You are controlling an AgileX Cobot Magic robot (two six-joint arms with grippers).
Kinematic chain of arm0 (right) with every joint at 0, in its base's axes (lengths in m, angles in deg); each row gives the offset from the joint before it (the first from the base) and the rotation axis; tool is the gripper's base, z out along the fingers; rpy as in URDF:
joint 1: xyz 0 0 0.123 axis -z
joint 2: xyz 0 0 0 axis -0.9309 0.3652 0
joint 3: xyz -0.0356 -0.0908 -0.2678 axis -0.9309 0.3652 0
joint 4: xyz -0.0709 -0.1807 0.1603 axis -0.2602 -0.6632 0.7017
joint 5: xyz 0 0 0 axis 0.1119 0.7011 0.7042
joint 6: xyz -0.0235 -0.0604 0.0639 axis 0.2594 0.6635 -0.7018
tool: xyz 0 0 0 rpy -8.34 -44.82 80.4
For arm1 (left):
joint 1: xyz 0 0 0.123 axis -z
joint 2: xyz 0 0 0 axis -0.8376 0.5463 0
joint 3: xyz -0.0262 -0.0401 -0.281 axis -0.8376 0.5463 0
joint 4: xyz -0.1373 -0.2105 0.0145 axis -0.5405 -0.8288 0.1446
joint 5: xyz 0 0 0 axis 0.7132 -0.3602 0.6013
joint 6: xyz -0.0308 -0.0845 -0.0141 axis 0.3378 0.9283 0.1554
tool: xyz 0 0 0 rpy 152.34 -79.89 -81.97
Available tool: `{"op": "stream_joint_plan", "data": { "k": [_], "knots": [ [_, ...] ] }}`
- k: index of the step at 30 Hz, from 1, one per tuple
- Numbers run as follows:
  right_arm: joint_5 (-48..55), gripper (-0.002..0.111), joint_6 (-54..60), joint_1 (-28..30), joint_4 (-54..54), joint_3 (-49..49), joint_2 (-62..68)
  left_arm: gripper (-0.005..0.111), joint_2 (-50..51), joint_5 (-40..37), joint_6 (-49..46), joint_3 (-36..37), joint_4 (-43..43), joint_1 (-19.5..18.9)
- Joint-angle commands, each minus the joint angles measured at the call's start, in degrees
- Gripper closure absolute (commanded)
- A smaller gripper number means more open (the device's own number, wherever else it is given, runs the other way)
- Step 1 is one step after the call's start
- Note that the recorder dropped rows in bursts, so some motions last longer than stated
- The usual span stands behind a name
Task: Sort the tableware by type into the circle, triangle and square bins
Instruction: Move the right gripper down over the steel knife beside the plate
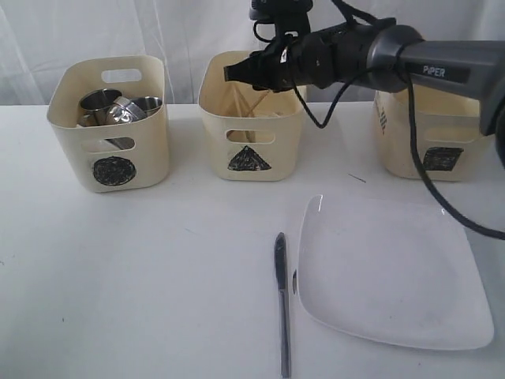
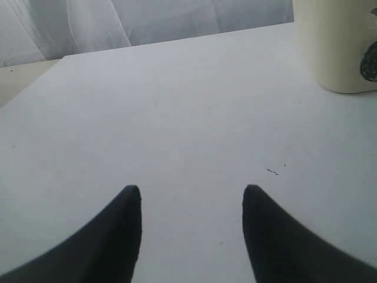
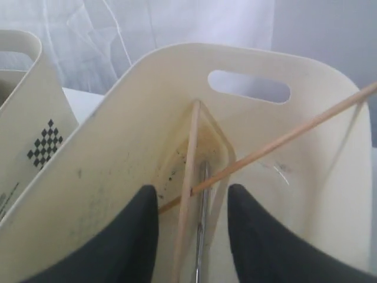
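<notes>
Far left of the counter (image 1: 158, 260), circle bin (image 1: 110, 130): holds the steel mugs (image 1: 100, 100), crowded together with their rims showing above the wall.
Far middle, triangle bin (image 1: 251, 118): the right arm (image 1: 442, 71) reaches in from the right and ends over the bin's open top.
Right pincer (image 3: 191, 188): poised above the inside of the triangle bin with its fingers parted. The gap is empty, and nothing is gripped.
Chopsticks (image 3: 268, 147): inside the triangle bin, one leaning up into a corner, the other slanting across to the rim, so that the two cross.
Steel utensil (image 3: 203, 203): low in the triangle bin beneath the chopsticks; what kind it is cannot be told.
Far right, square bin (image 1: 430, 134): partly behind the right arm, its contents hidden.
Near middle, knife (image 1: 282, 304): flat on the counter, lying near to far, just beside the plate's left edge.
Near right, plate (image 1: 387, 272): large, white and square, flat on the counter.
Left pincer (image 2: 192, 187): fingers wide apart and holding nothing, over bare counter, with a corner of the circle bin close by.
</notes>
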Motion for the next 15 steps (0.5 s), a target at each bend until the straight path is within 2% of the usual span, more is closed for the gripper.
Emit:
{"op": "stream_joint_plan", "data": {
  "k": [1,6,11,15],
  "knots": [
    [3.91,0.071,-1.17,-0.47,0.31,7.17,-7.22,0.050,-0.30,0.24,0.00,0.21,-0.55,-0.10],
    [7.74,0.071,-3.62,-1.58,1.60,21.81,-19.40,0.050,-0.30,0.24,0.00,0.21,-0.55,-0.10],
    [21.21,0.071,-3.62,-6.26,5.25,33.42,-29.14,0.050,-0.30,0.24,0.00,0.21,-0.55,-0.10],
    [21.80,0.071,-7.17,-8.58,9.18,40.83,-32.94,0.050,-0.30,0.24,0.00,0.21,-0.55,-0.10]
  ]
}}
